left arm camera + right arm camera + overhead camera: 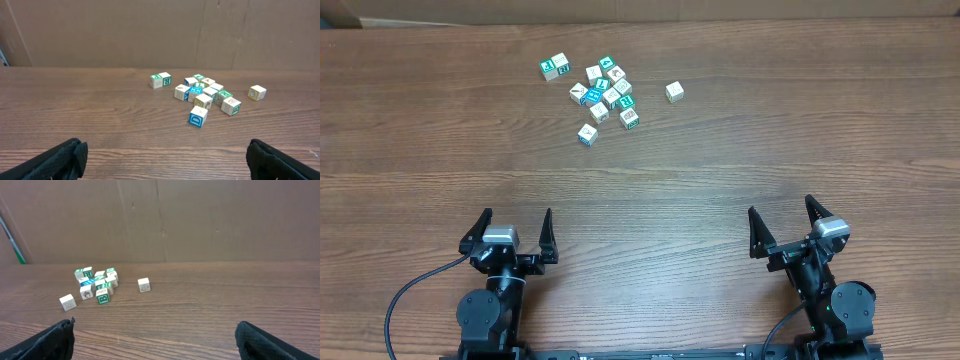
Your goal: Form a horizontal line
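Several small cream-and-teal picture cubes lie in an irregular bunch [605, 95] [205, 92] [97, 282] at the far middle-left of the table. One cube [674, 92] [257, 92] [144, 285] sits alone to the right of the bunch, a pair [555, 67] [160, 80] to its left, and another cube [588, 134] [198, 117] just in front. A horizontal line shows in each wrist view. My left gripper [517, 215] [162, 160] and right gripper [781, 208] [155, 340] hover open and empty near the front edge, far from the cubes.
Bare brown wooden table [720, 150] stretches between the grippers and the cubes. A brown cardboard wall [150, 30] stands along the table's far edge. A green rod [15, 250] leans at the far left of the right wrist view.
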Available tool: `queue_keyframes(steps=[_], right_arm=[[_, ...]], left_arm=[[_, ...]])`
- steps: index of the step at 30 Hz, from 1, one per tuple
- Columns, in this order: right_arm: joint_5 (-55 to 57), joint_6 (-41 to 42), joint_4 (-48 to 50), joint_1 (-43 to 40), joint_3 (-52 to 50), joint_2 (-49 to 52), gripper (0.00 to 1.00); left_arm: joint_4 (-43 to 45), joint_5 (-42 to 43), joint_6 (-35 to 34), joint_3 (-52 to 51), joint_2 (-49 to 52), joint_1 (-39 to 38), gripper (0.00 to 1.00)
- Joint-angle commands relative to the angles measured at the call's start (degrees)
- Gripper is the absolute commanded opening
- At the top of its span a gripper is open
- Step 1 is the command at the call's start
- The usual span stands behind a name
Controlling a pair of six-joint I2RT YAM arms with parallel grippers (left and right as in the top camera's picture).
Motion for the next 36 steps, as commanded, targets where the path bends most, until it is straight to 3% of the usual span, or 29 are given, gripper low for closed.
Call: queue_keyframes(steps=[1,36], right_arm=[[0.4,-0.2,0.1,-0.3,-0.6,-0.7,1.00],[0.4,-0.2,0.1,-0.3,-0.6,-0.7,1.00]], left_arm=[[0.0,-0.6,1.1,-0.2,-0.6,-0.4,1.00],[2.6,-1.5,1.5,0.1,-0.6,-0.3,0.99]])
